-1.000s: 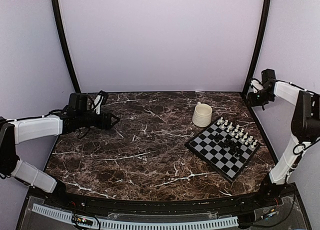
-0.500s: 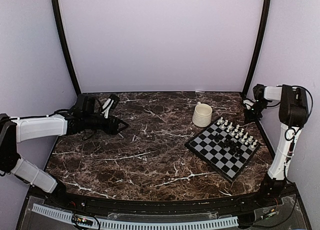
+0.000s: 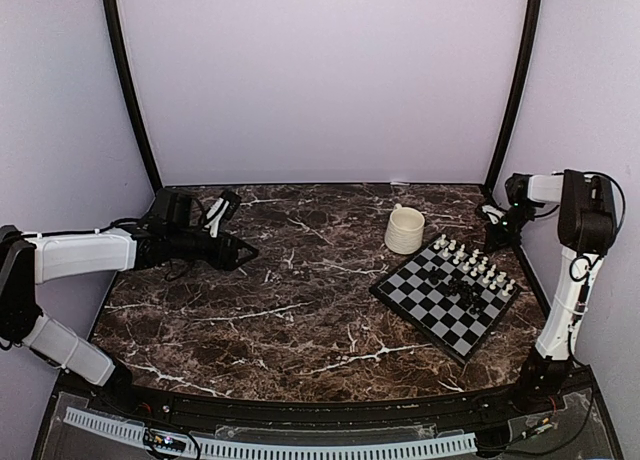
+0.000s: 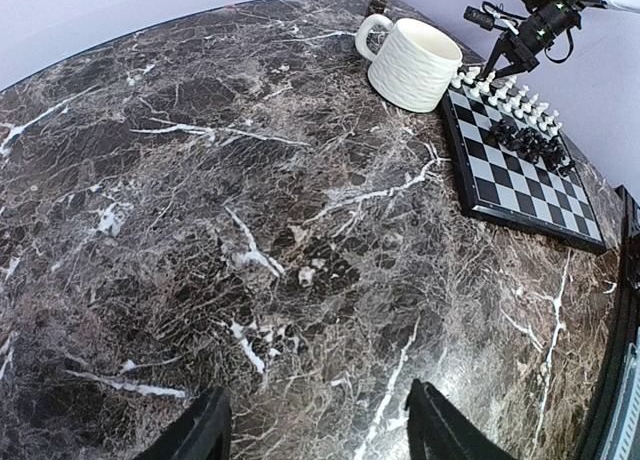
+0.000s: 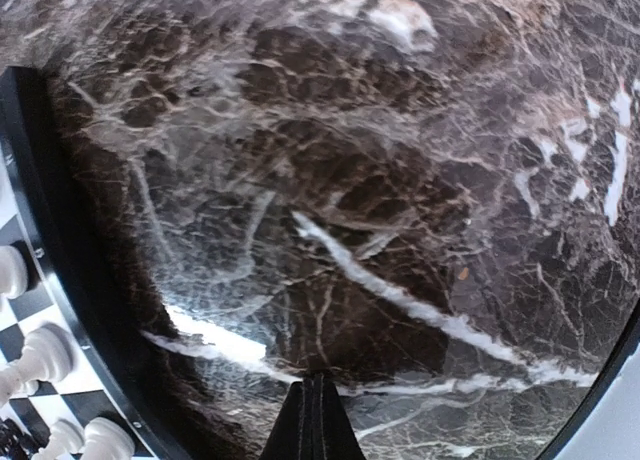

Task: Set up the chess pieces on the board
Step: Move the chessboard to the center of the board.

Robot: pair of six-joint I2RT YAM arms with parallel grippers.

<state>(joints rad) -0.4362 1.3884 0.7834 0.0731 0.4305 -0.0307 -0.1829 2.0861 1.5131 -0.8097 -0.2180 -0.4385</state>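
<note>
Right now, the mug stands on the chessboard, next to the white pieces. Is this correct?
Not quite. The mug stands on the table, just off the far corner of the chessboard, next to the white pieces. The top view shows this.

Black-and-grey checkered board [image 3: 445, 320], white and black chess pieces [image 3: 470, 264], cream ribbed mug [image 3: 404, 230], dark white-veined marble tabletop [image 3: 280, 300]

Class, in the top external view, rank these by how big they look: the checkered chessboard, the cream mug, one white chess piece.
1. Black-and-grey checkered chessboard, largest.
2. Cream ceramic mug.
3. Tiny white chess piece at the board's far corner, smallest.
All three sit close together, so nearness hardly affects the order.
</note>
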